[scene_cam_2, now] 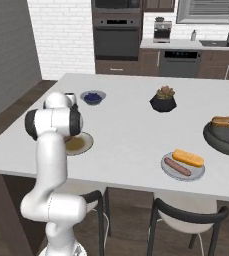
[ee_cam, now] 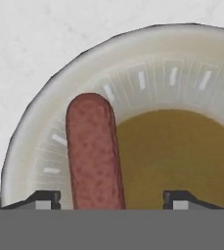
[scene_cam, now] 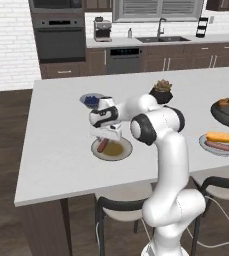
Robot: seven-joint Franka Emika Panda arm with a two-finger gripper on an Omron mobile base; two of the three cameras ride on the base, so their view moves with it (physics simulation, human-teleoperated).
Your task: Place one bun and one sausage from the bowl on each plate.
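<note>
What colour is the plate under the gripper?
Cream rim with an olive-brown centre; the plate shows best in the hand view.

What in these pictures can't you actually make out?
- Sausage on the cream plate: hand view, its near end is cut off by the bottom edge.
- Cream plate: right base view, the arm covers half.
- Bun in the bowl: left base view, too small for detail.
</note>
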